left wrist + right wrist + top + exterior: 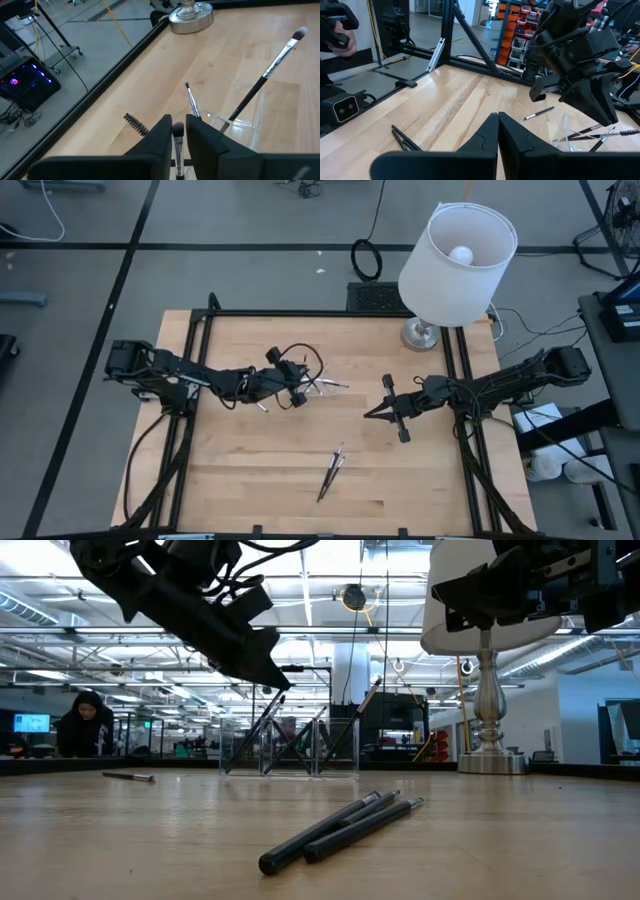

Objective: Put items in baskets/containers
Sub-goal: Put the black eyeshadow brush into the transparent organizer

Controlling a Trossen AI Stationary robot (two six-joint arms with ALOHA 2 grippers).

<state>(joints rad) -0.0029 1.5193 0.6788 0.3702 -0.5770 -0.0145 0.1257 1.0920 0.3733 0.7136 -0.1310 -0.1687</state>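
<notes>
While the left hand (297, 392) hangs over the clear container (290, 748) near the middle of the worktop (250, 480), a thin dark brush (178, 142) stands between its two fingers (162, 132). They sit close on either side of the handle, but they do not grip it. Several brushes already lean inside the container, their tips poking above its rim; one long brush (265, 75) slants out with its pale bristle end upward. A smaller brush (192, 102) leans inside the container, and a spiral-tipped wand (135, 123) leans in there too. Another single brush (128, 776) lies apart, on the left arm's side of the container. Nearer the front edge, a small bundle of dark brushes (331, 471) lies together, touching one another. The right hand (381, 410) waits above the wood well apart from the container, its fingers pressed together with nothing between them. A white-shaded lamp (455, 255) stands at the far right corner.
</notes>
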